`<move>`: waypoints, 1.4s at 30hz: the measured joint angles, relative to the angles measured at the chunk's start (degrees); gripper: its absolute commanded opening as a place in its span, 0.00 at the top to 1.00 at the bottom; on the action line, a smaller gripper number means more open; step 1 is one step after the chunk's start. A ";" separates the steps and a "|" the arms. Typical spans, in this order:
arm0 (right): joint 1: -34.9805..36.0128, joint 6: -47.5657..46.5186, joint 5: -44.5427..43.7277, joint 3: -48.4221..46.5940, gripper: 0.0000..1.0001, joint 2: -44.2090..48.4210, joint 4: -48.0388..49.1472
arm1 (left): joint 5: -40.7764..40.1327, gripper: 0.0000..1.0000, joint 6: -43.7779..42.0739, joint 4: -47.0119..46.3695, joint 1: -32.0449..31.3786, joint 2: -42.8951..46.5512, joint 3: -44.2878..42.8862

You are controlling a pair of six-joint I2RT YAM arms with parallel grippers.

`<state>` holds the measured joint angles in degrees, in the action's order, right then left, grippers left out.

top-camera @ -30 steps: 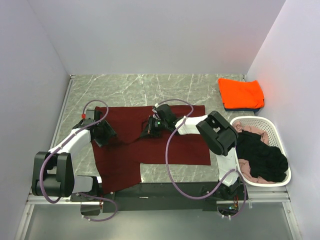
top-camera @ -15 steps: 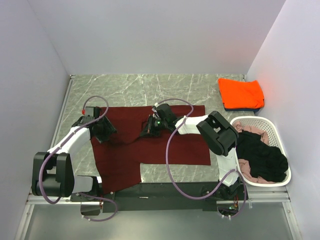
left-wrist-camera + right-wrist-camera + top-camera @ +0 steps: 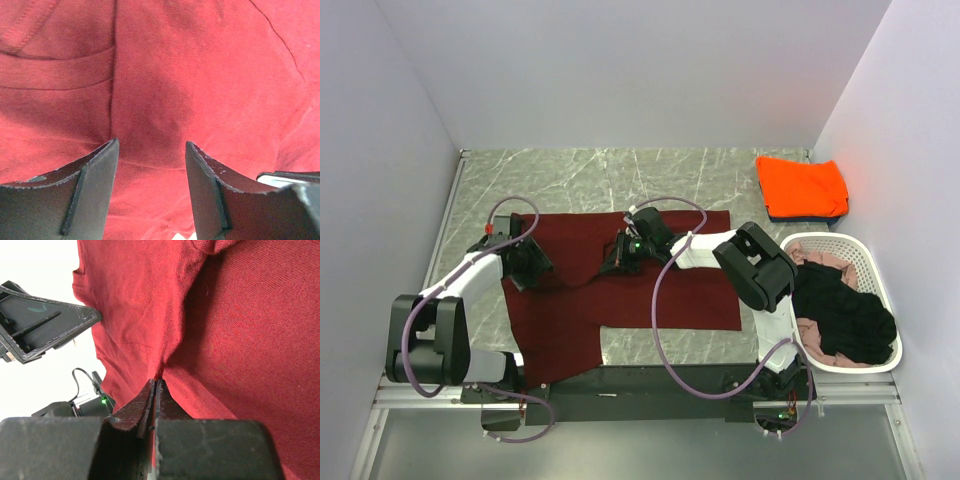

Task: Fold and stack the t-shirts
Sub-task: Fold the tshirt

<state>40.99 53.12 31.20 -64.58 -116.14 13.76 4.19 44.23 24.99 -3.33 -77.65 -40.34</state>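
The dark maroon t-shirt [image 3: 670,285] lies spread flat, long axis 9 to 3 o'clock in the top view. My right gripper [image 3: 620,260], mid-shirt, has its jaws clamped on a raised fold of it. My left gripper [image 3: 527,262], at 9 o'clock from there, hangs jaws apart, empty, cloth directly beneath

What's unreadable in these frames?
- Top view: dark blue t-shirt mostly hidden under the orange t-shirt.
- Top view: pale pink t-shirt buried under black t-shirt in the basket.
- Left wrist view: whether the open left gripper touches the maroon t-shirt; too close.
- Right wrist view: how much cloth the shut right gripper pinches; fingers hide it.
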 measured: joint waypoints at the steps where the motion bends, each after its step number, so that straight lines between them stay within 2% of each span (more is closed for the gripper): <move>1: 0.00 -0.02 0.02 0.00 1.00 0.00 0.00 | -0.50 0.38 0.02 0.00 0.00 0.26 0.15; 24: 0.00 -0.07 0.35 0.00 1.00 -0.04 0.11 | -0.31 0.48 0.20 0.33 0.00 -0.52 0.79; 28: 0.00 -0.09 0.37 0.00 1.00 -0.04 0.11 | 0.02 0.62 0.24 0.39 0.00 -1.09 0.79; 30: 0.00 -0.09 0.37 0.00 1.00 -0.04 0.11 | 0.17 0.64 0.28 0.42 0.00 -1.09 0.79; 34: 0.00 -0.26 0.37 0.00 0.99 -0.04 0.09 | 0.92 0.79 0.50 1.16 0.00 -0.85 0.52; 42: 0.02 -0.94 0.35 0.00 0.98 -0.04 -0.11 | 1.36 0.89 0.63 5.77 -0.02 0.76 -3.02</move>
<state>41.01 52.18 31.55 -64.58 -116.18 13.65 5.54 44.86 30.76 -3.36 -76.88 -43.35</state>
